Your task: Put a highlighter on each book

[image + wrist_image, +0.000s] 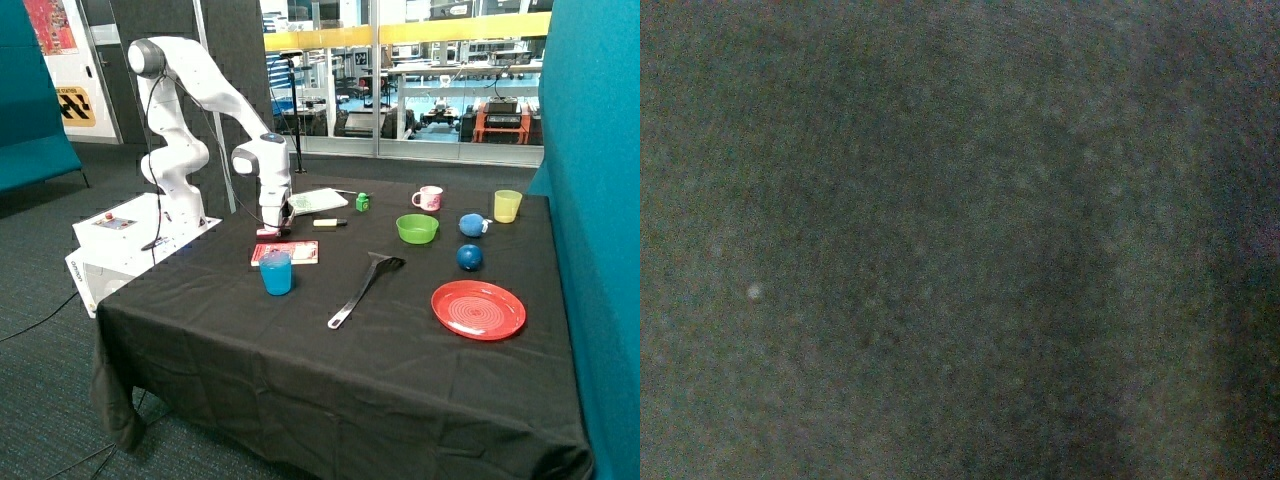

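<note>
The red book [287, 252] lies flat on the black cloth, just behind a blue cup [276, 273]. The larger white book [318, 200] lies further back, near the table's far edge. A yellow highlighter with a dark cap [330, 223] lies on the cloth between the two books. My gripper [271, 226] is low over the cloth at the far edge of the red book, next to the white book. A small pinkish thing shows at its tip; I cannot tell what it is. The wrist view shows only dark cloth [960, 240] close up.
A small green object [362, 202] sits beside the white book. A black spatula [364, 288] lies mid-table. A green bowl [417, 228], pink mug [428, 198], yellow cup [507, 205], two blue balls [470, 257] and a round red plate [478, 309] stand on the other side.
</note>
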### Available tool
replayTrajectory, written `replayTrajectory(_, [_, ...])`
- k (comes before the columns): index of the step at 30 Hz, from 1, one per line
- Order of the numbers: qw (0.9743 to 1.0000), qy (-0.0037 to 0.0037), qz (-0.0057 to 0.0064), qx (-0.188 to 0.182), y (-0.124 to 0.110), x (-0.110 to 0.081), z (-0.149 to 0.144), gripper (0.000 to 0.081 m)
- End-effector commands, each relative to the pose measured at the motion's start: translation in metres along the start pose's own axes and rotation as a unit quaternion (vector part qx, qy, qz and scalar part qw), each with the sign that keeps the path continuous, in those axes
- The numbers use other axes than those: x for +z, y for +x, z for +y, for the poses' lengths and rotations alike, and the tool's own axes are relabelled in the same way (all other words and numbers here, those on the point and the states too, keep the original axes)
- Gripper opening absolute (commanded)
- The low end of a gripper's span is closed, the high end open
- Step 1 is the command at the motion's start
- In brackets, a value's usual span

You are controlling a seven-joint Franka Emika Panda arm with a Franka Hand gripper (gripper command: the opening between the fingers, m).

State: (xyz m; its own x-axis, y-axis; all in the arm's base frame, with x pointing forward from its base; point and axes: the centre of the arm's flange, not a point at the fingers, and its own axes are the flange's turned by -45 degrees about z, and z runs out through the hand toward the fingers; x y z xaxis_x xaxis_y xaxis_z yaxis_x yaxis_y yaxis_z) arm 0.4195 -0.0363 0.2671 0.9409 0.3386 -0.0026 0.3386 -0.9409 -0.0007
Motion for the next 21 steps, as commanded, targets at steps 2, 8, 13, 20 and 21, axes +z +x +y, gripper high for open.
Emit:
replayTrajectory(2, [1.0,-0.00034,0.0013,0.0,-0.002,0.0021,0.0028,0.0])
replayTrajectory(8, [1.0,-0.00035,0.0013,-0.003,-0.0015,0.0021,0.0028,0.0])
replayTrajectory(13, [1.0,-0.00035,0.0013,-0.005,-0.0005,0.0021,0.0025,0.0])
replayTrajectory(20, [1.0,-0.00035,0.0013,-0.007,0.0005,-0.0011,0.0023,0.0])
replayTrajectory(21, [1.0,-0.00035,0.0013,-0.007,0.0006,-0.0029,0.0022,0.0])
